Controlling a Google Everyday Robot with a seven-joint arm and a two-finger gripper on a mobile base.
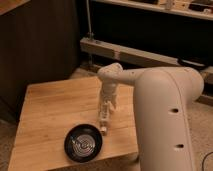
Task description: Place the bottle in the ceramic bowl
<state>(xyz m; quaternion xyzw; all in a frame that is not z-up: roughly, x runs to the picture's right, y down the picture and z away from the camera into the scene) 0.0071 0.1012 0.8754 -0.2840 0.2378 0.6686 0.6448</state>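
The ceramic bowl, glossy black with pale rings inside, sits near the front edge of the wooden table. Just right of its far rim my gripper points straight down. Its fingers are open at the bottle, a slim white thing that rests on the tabletop. The bottle's lower end is beside the bowl's rim, outside the bowl. My white arm fills the right side of the view.
Dark cabinets stand behind and left of the table. A low metal shelf rail runs across the back. The floor lies to the right, beyond the table's edge.
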